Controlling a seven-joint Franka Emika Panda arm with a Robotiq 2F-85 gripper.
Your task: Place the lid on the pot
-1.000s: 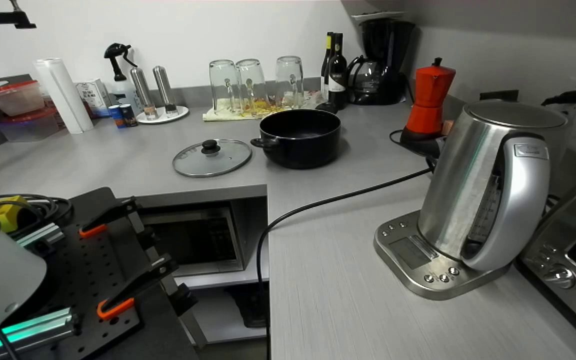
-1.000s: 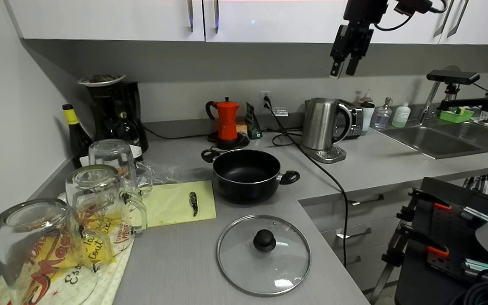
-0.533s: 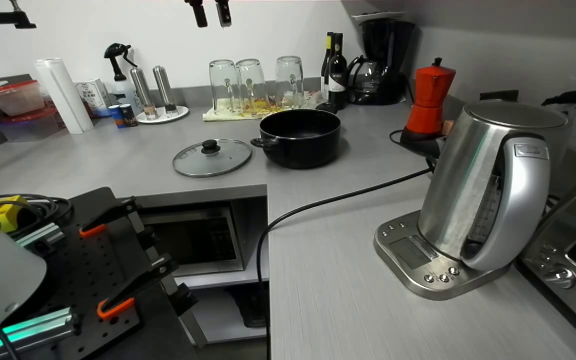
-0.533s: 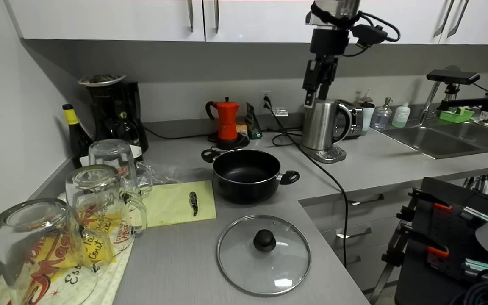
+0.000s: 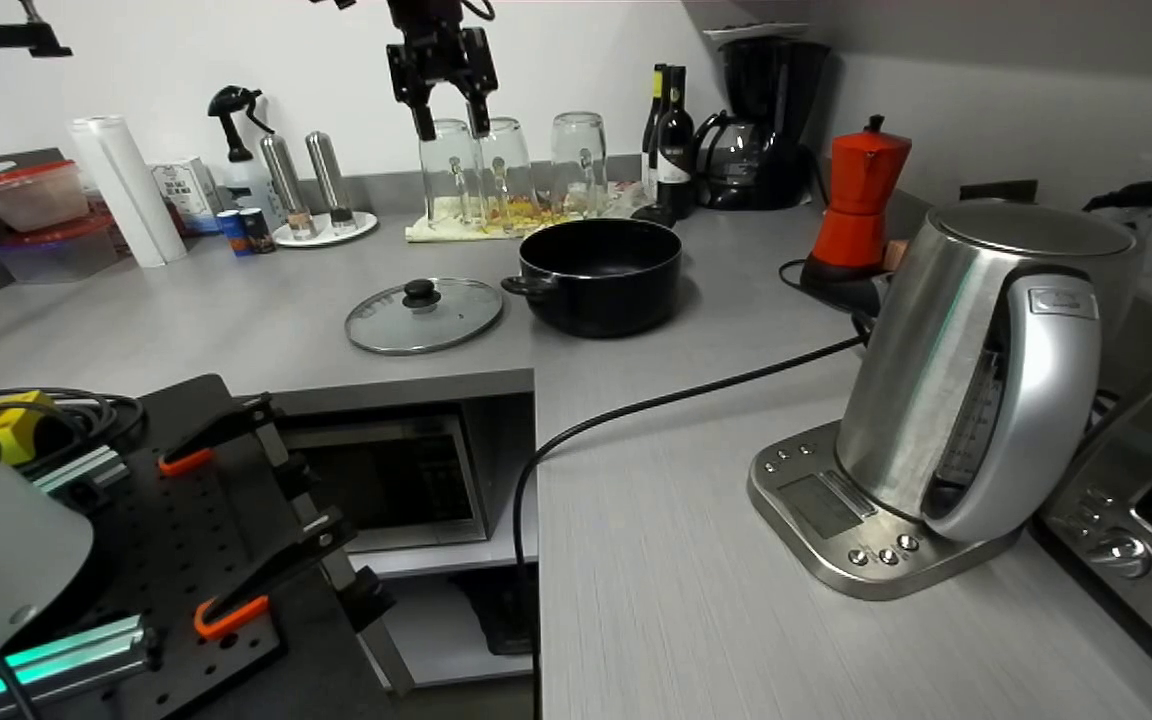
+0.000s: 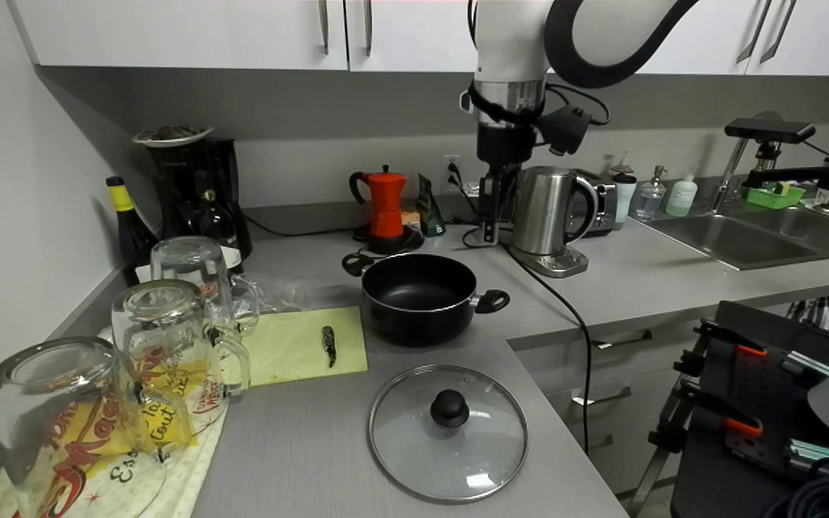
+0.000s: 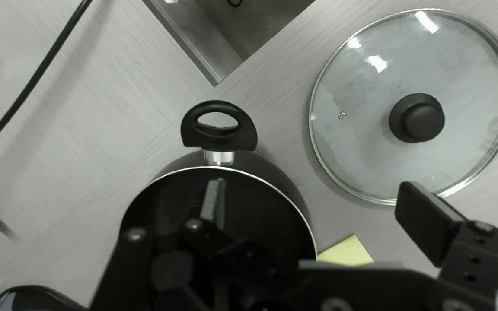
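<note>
The gripper hangs spread wide, holding nothing, the lid flat on the worktop beside the pot — an off-centre pinch on the round knob could tilt the lid

Blurred on the claw in the wrist view, glaring on the lid below it; dim on the wall behind in an exterior view.
</note>
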